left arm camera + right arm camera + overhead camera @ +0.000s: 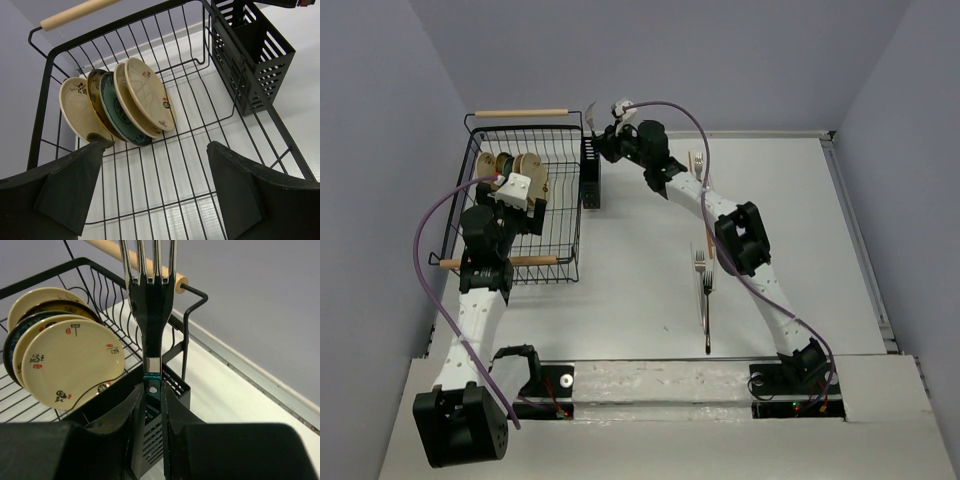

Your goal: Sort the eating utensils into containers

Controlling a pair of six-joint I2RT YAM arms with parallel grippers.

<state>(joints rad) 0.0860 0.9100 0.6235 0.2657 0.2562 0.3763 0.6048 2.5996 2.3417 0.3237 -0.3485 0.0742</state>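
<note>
My right gripper (pixel 607 132) is shut on a silver fork with a teal handle (pixel 151 300). It holds the fork tines-up just above a black slotted caddy (pixel 172 390) that hangs on the right side of the wire rack. The caddy also shows in the top view (pixel 591 172) and the left wrist view (pixel 255 60). Two more forks (pixel 703 270) and a dark chopstick (pixel 708 320) lie on the table mid-right. My left gripper (pixel 157 190) is open and empty above the rack floor, also seen from the top (pixel 515 190).
The big black wire dish rack (pixel 570 245) with wooden handles stands at the left and holds several upright plates (pixel 125 102). The right arm reaches across the table over the loose forks. A pale object (pixel 698 165) lies partly hidden beside the right arm.
</note>
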